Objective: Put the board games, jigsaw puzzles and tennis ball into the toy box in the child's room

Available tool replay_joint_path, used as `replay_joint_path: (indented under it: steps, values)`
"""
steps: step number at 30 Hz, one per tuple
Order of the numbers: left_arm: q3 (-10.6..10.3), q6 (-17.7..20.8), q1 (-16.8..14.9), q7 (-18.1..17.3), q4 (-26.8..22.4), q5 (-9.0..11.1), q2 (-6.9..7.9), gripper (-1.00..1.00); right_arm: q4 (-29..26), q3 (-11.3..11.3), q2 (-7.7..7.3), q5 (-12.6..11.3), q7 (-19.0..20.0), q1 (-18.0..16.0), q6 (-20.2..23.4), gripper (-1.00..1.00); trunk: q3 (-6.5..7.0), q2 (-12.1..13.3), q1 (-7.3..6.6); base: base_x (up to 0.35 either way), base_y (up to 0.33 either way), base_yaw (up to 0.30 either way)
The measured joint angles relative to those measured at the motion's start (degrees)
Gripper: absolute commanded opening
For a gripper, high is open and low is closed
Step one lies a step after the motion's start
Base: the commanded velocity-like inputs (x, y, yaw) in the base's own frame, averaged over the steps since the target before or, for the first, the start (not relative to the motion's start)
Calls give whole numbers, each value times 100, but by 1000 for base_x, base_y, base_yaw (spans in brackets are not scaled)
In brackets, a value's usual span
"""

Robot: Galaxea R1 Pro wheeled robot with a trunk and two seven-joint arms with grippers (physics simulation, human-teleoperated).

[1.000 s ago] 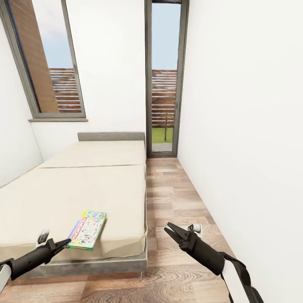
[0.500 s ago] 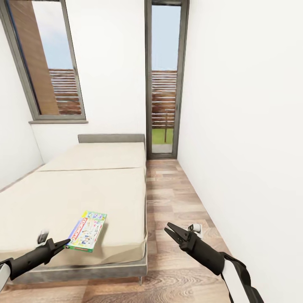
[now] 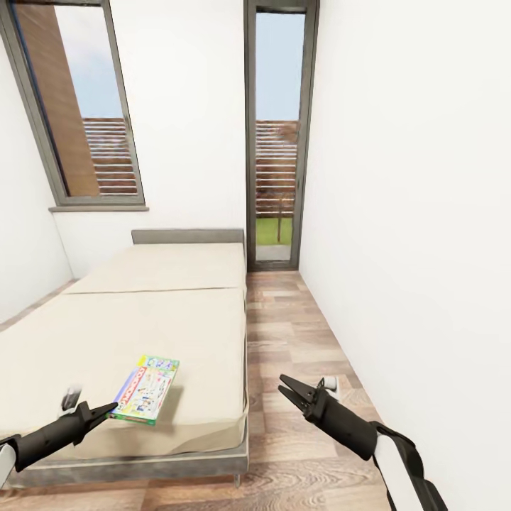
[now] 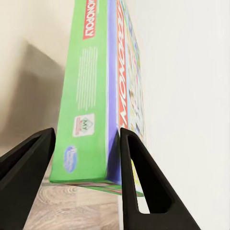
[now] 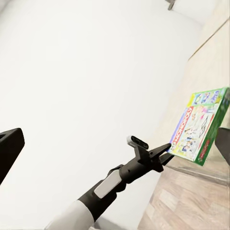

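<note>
a monopoly board game (image 3: 146,389) held by the left gripper above the cream bed (image 3: 128,326), close to the near edge and nearer the side by the wood floor (image 3: 298,333). lid green and white with a red name strip, seen edge-on in the left wrist view (image 4: 98,91) and from across the gap in the right wrist view (image 5: 197,125). left gripper (image 3: 106,409) low at the near corner of the box, its two black fingers (image 4: 28,177) spread apart, one on each side of the box's short end. box lifted off the mattress. right gripper (image 3: 287,389) out over the floor beside the bed, well apart from the box, fingers a little apart with nothing between them. grey headboard (image 3: 187,235) at the far end of the bed. a slanted window (image 3: 78,106) on the far wall and a tall narrow glass door (image 3: 277,135) next to it, with a wooden fence and green grass outside. white walls on both sides.
</note>
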Motion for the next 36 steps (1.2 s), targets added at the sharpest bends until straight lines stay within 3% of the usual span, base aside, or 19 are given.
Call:
replay_joint_path:
  steps: [6,17,27,35,36]
  values:
    - [-8,136,0,-171,-127,1,51,-100,27,-177,-1,-1,-241,-2,7,100,108,241,-132,0,0,0]
    - [-36,242,-1,-933,-204,-38,322,-100,148,-245,-2,20,-300,-14,-14,100,305,682,-374,0,0,0]
    - [-49,693,6,-1900,-259,-40,715,-100,199,-248,-65,397,-352,-16,-32,100,485,1083,-593,0,0,0]
    - [-77,739,8,-2349,-312,-58,1062,-100,278,-242,-125,466,-368,-17,-46,100,628,1404,-769,0,0,0]
    - [-96,742,6,-2417,-316,-54,1157,-100,307,-241,-128,473,-363,-15,-57,100,647,1444,-791,0,0,0]
